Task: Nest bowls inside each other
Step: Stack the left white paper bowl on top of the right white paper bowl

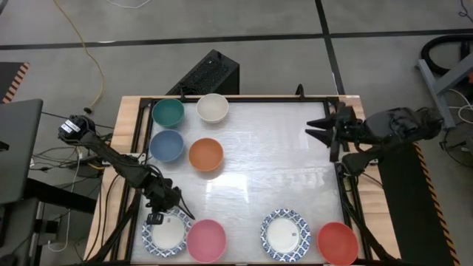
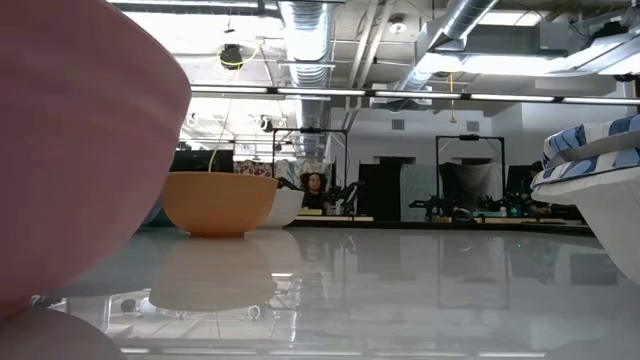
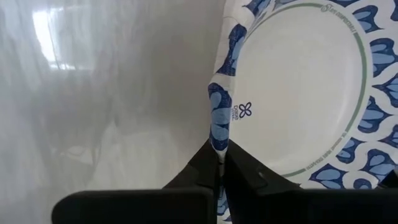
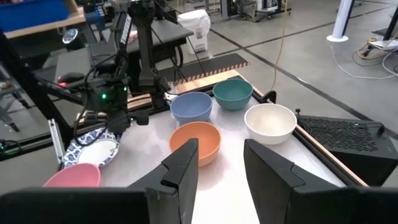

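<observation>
Gripping the rim of a patterned plate [image 1: 167,232], my left gripper [image 3: 219,163] has its fingers closed on the blue-and-white edge. That plate sits at 7 o'clock on the table [image 1: 251,148]. I read small print beside a loop logo inside its white centre and more print along the green ring, but cannot make out the words.

Count, high view: six bowls and two plates.
- Patterned: two. The second patterned plate [image 1: 284,234] is at 5 o'clock.
- Pink bowl [image 1: 206,240]: one, just beside the gripped plate.
- Red bowl [image 1: 338,243]: one, at the 5 o'clock corner.
- Teal bowl [image 1: 168,112], white bowl [image 1: 212,108], blue bowl [image 1: 166,145], orange bowl [image 1: 205,154]: one each, clustered at 10 to 11 o'clock.

None is nested.

My right gripper [image 4: 219,163] waits at 2 o'clock over the table edge, fingers apart, holding nothing.
</observation>
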Tool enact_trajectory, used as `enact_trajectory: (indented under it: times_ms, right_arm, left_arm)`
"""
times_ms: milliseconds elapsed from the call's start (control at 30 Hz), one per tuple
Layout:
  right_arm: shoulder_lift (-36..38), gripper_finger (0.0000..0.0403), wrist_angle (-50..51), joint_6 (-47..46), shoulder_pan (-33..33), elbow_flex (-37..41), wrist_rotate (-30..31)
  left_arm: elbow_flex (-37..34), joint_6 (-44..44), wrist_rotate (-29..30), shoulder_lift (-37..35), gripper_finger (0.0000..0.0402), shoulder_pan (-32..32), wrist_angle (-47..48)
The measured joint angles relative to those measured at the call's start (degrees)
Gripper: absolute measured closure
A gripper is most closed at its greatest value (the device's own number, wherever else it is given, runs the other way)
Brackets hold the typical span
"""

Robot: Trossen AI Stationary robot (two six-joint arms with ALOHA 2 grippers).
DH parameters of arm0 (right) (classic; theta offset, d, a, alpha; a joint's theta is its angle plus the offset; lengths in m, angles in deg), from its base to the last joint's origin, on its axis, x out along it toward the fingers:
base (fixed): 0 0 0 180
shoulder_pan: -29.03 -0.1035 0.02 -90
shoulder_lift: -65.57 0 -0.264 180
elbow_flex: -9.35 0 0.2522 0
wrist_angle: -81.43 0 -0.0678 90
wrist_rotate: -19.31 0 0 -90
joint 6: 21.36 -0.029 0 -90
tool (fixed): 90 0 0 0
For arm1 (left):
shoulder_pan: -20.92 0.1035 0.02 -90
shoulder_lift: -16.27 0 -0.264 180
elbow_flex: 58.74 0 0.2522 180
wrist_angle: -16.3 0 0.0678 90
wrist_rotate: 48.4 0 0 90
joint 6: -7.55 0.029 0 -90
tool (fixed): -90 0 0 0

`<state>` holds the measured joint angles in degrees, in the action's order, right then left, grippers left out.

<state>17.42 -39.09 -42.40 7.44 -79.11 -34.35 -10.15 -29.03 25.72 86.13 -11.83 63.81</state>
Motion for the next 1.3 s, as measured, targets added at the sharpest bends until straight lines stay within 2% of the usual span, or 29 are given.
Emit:
enact_trajectory:
  times_ms: [367,733,1000,1300]
  right_arm:
    - [-1.5,0.0253,0.0,-0.1,0.0,0.0,0.0]
    - [-1.4,0.0253,-0.5,-0.1,0.0,0.1,0.1]
    - [-1.4,0.0253,0.1,0.0,0.0,0.0,2.6]
    - [-2.1,0.0253,0.6,0.0,0.0,0.0,2.7]
  left_arm:
    - [0.0,-0.7,-0.6,-1.9,0.0401,0.2,0.3]
    - [0.0,-3.9,2.2,-13.2,0.0401,5.4,6.6]
    - [0.0,-8.8,2.5,-20.5,0.0401,9.6,8.0]
    - [0.0,-14.6,8.8,-28.2,0.0401,13.5,10.1]
